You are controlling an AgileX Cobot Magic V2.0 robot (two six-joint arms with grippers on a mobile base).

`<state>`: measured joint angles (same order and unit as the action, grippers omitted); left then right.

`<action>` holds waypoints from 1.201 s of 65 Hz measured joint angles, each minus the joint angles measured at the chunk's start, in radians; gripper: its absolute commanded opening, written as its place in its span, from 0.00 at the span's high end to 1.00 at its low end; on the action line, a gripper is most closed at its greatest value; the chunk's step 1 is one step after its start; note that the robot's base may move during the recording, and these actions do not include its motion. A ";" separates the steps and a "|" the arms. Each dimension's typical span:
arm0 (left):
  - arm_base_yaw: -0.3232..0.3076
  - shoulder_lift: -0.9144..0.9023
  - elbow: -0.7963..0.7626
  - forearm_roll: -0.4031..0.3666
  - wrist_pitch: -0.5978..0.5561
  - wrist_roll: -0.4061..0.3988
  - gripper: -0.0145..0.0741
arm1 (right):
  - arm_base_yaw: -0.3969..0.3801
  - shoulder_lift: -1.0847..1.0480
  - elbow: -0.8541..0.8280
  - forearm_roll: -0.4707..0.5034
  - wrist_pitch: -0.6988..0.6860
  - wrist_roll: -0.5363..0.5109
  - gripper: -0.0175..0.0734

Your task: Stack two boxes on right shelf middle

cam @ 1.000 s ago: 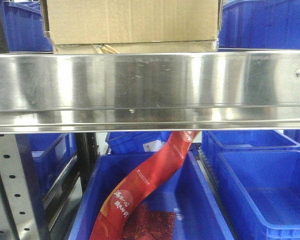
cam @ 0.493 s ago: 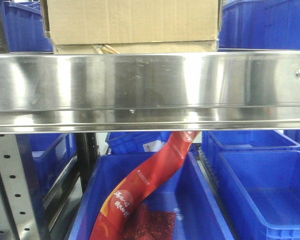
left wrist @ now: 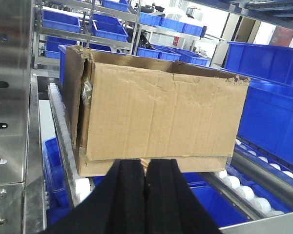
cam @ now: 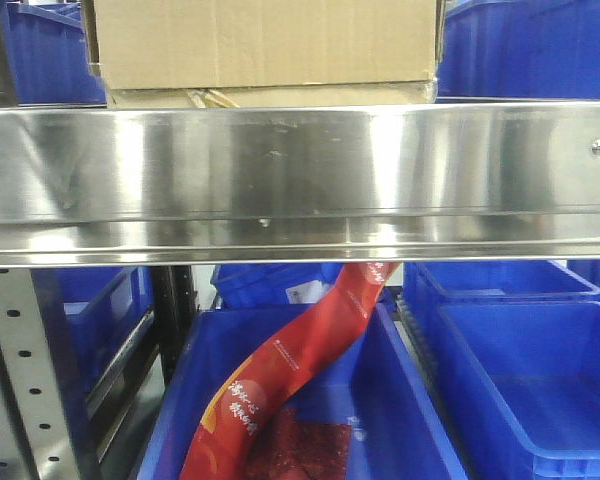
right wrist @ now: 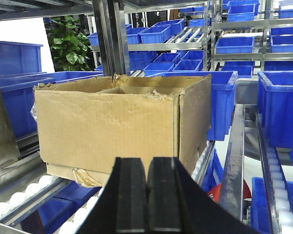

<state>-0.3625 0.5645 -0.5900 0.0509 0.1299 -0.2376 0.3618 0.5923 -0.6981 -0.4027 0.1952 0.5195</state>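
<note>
With both the left tool (left wrist: 146,168) and right tool (right wrist: 147,168) closed empty before the cardboard box (left wrist: 156,119), open them wide and grip its side walls evenly.

The box (left wrist: 156,117) is matt brown cardboard, creased, with torn, ragged edges. The shelf rail (cam: 300,180) is glossy brushed metal. The bins (cam: 520,380) are smooth blue plastic. Each gripper (left wrist: 145,195) (right wrist: 147,195) is matt black.
</note>
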 measured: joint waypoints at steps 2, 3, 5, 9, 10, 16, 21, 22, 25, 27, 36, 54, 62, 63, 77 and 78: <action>0.000 0.000 0.000 0.000 0.000 0.000 0.94 | 0.000 0.000 0.000 0.000 0.000 0.000 0.99; 0.000 0.000 0.000 0.000 0.000 0.000 0.94 | 0.000 0.000 0.000 0.000 0.000 0.000 0.99; 0.000 0.000 0.000 0.000 0.000 0.000 0.94 | 0.000 0.000 0.000 0.000 0.000 0.000 0.99; 0.000 0.000 0.000 0.000 0.000 0.000 0.94 | 0.000 -0.004 0.002 0.000 0.011 0.000 0.99; 0.000 0.000 0.000 0.000 0.000 0.000 0.94 | 0.000 -0.006 0.002 0.000 0.015 0.000 0.99; 0.000 0.000 0.000 0.000 0.000 0.000 0.94 | -0.003 -0.038 0.028 0.042 0.024 -0.002 0.99; 0.000 0.000 0.000 0.000 0.000 0.000 0.94 | -0.031 -0.087 0.072 0.122 0.026 -0.041 0.99; 0.000 0.000 0.000 0.000 0.000 0.000 0.94 | -0.039 -0.096 0.081 0.134 0.028 -0.053 0.99; 0.000 0.000 0.000 0.000 0.000 0.000 0.94 | -0.068 -0.131 0.118 0.168 0.028 -0.092 0.99; 0.000 0.000 0.000 0.000 0.000 0.000 0.94 | -0.090 -0.151 0.150 0.185 0.024 -0.114 0.99; 0.000 0.000 0.000 0.000 0.000 0.000 0.94 | -0.200 -0.238 0.294 0.324 -0.004 -0.291 0.99; 0.000 0.000 0.000 0.000 -0.002 0.000 0.94 | -0.391 -0.446 0.492 0.433 -0.076 -0.519 0.99; 0.000 0.000 0.000 0.000 -0.002 0.000 0.94 | -0.395 -0.546 0.605 0.437 -0.146 -0.528 0.99; 0.000 0.000 0.000 0.000 -0.002 0.000 0.94 | -0.395 -0.555 0.616 0.437 -0.148 -0.529 0.99; 0.000 0.000 0.002 0.000 -0.002 0.000 0.94 | -0.395 -0.583 0.697 0.437 -0.182 -0.532 0.99; 0.000 0.000 0.002 0.000 -0.002 0.000 0.94 | -0.397 -0.583 0.697 0.437 -0.186 -0.534 0.99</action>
<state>-0.3625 0.5645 -0.5884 0.0505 0.1279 -0.2376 -0.0348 0.0089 -0.0008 0.0343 0.0088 -0.0141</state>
